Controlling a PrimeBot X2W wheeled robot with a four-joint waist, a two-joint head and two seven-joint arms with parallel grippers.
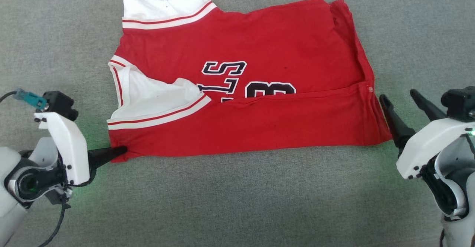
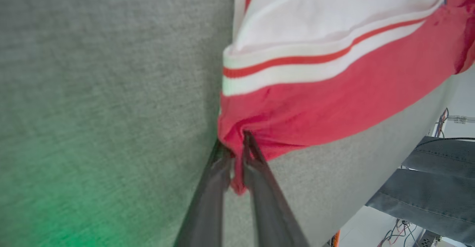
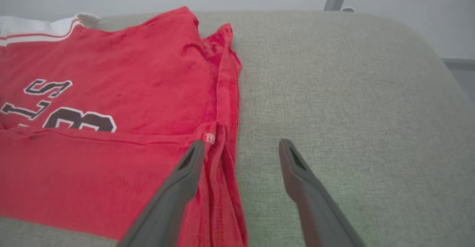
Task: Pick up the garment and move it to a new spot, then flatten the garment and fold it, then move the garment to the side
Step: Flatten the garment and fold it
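Red garment [image 1: 259,43] | left claw [image 2: 234,143] pinching its corner | right claw [image 3: 241,147] spread astride hem

Grey cushion [image 1: 237,202]: wide bare strip at 6 o'clock of the garment [image 1: 237,91], free passage. Bare margins at 9 and 3, thin at 12. Left gripper [image 1: 121,151] blocks the 7 o'clock corner, pinched on fabric. Right gripper [image 1: 397,94], jaws spread, stands at the 3 o'clock hem. Jeans-clad leg [image 2: 426,187] beyond the cushion edge.

Gray cushion [image 1: 237,202] w/ garment [image 1: 259,43]
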